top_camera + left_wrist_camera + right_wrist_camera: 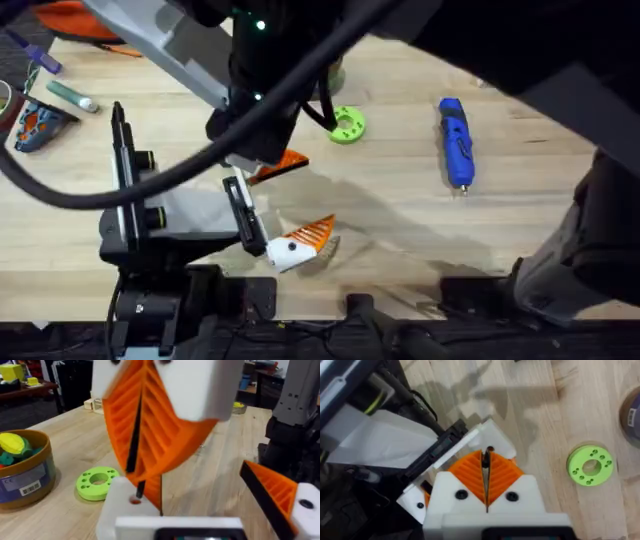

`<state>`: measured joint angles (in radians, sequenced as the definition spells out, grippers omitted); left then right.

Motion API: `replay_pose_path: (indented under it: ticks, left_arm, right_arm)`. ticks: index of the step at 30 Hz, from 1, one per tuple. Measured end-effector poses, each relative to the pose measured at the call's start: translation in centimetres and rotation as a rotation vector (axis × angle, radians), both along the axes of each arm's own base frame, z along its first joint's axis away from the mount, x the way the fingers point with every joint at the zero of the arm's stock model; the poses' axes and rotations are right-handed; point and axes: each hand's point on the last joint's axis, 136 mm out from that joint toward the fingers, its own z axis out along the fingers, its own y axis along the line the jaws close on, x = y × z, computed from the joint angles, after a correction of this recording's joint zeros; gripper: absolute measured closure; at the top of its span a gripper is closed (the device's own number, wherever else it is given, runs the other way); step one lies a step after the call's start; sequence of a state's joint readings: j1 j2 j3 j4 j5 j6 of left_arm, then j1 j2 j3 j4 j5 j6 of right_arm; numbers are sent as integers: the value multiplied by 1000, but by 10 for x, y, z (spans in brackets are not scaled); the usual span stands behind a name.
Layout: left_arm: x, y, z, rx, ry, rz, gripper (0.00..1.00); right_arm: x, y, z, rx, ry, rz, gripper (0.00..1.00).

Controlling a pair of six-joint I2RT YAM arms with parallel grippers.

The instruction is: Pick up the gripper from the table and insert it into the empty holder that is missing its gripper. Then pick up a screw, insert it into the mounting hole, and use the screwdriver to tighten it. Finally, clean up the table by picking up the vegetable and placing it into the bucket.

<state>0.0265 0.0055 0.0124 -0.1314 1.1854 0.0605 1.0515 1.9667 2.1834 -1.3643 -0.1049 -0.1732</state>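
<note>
A flat green ring-shaped disc (590,465) lies beside the right pincer (486,460), clenched on what looks like a thin dark screw (485,458).

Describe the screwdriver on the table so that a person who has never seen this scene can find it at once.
Look at the wooden table from above and go to its right half, where bare wood lies beyond the arms. There lies the screwdriver, alone, to the right of the flat green ring. It is the one blue, pen-shaped thing, with a thin metal tip pointing toward the arms' bases.
</note>
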Motion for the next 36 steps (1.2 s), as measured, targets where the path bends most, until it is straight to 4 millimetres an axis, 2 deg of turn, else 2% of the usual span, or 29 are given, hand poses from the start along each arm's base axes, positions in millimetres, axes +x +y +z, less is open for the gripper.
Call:
replay_pose_path:
  ticks: [30, 36]
  left_arm:
    - [0, 0, 0, 0, 0, 0, 15]
    - [0, 0, 0, 0, 1, 0, 15]
  right_arm:
    - [5, -2, -1, -9, -18, -10, 995]
    - [6, 0, -9, -27, -8, -10, 996]
